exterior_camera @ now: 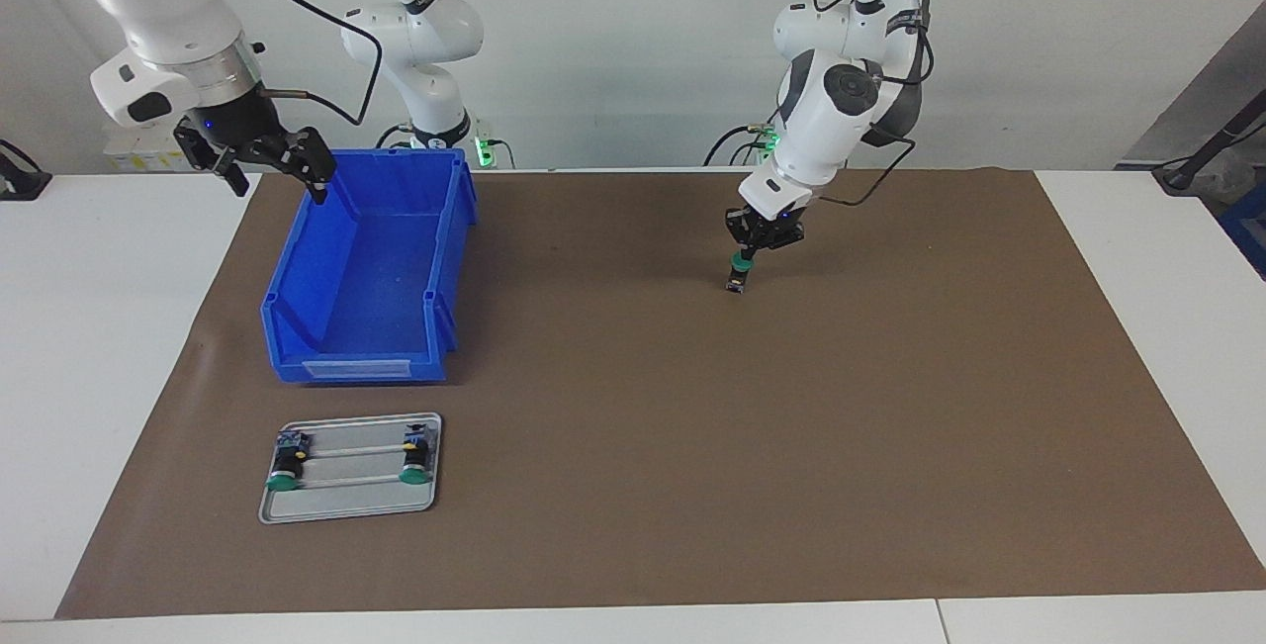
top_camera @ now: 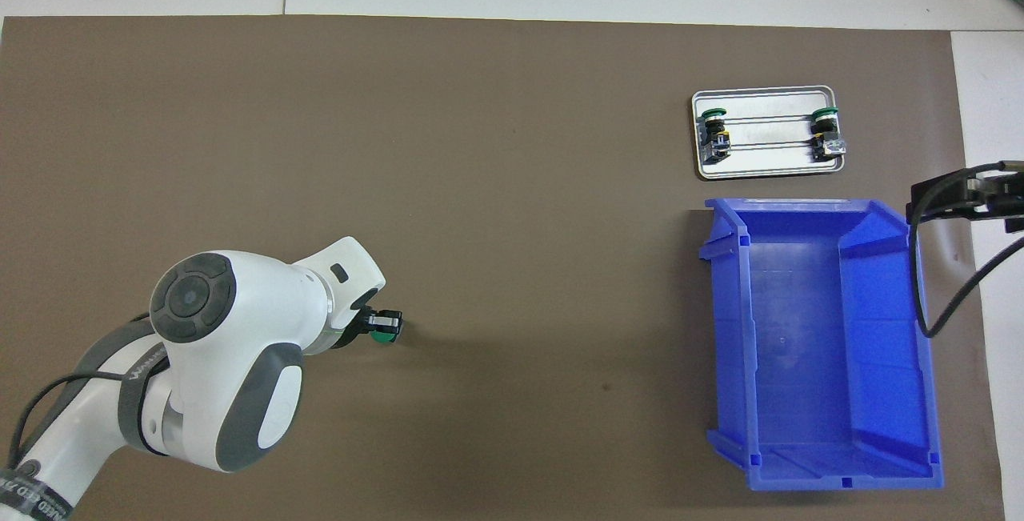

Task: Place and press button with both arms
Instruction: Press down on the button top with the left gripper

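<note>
White jointed arms (exterior_camera: 831,100), dark grey joint caps, black cables, black grippers, green lights.

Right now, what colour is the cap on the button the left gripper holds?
Green; the button in the left gripper shows it best in the facing view.

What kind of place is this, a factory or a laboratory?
Probably a robotics laboratory: two white arms at a table with a brown mat, a blue bin, and a metal tray of push-buttons.

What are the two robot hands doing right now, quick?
Left gripper: shut on the small green-capped black push-button, over the brown mat.
Right gripper: open, holding nothing, over the blue plastic bin's rim.
</note>
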Robot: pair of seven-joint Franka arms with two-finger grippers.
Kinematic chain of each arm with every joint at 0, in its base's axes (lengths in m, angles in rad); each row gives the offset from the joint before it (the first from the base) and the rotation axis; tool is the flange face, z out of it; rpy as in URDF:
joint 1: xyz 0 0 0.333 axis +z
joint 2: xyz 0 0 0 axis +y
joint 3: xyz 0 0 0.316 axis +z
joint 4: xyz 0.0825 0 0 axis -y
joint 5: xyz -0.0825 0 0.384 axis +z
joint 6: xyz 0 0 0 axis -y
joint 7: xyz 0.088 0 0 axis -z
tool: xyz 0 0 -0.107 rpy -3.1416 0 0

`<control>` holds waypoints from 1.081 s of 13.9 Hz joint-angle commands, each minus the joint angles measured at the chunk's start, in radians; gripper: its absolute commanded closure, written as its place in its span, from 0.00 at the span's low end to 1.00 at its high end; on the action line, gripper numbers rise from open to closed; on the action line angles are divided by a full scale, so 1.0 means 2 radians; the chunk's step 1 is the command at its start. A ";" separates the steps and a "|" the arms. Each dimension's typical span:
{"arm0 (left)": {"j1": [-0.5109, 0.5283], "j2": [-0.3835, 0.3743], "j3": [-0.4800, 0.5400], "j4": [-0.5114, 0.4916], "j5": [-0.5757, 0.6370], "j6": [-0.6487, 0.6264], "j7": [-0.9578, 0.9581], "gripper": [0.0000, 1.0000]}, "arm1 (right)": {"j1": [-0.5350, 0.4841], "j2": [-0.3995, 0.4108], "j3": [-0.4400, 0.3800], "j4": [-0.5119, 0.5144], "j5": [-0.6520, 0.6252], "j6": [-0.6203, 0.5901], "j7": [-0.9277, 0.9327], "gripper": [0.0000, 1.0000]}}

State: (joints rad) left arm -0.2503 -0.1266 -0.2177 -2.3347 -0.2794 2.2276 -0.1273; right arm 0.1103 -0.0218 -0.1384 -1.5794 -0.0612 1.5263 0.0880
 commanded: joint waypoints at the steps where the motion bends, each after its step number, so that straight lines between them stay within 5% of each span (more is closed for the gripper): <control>1: -0.010 -0.006 0.006 -0.021 0.009 0.031 -0.010 1.00 | -0.005 -0.010 0.004 -0.010 0.006 -0.002 -0.009 0.00; 11: -0.024 0.001 0.005 -0.081 0.009 0.117 -0.008 1.00 | -0.005 -0.010 0.004 -0.010 0.006 -0.002 -0.009 0.00; 13: -0.023 0.015 0.006 -0.044 0.009 0.097 -0.008 1.00 | -0.005 -0.010 0.004 -0.010 0.006 -0.002 -0.009 0.00; 15: -0.015 0.026 0.008 0.032 0.009 -0.007 -0.008 1.00 | -0.005 -0.010 0.004 -0.010 0.006 -0.002 -0.009 0.00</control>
State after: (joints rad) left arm -0.2712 -0.1295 -0.2166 -2.3938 -0.2794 2.3444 -0.1273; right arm 0.1103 -0.0218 -0.1384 -1.5794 -0.0612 1.5263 0.0880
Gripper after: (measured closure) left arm 0.991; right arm 0.000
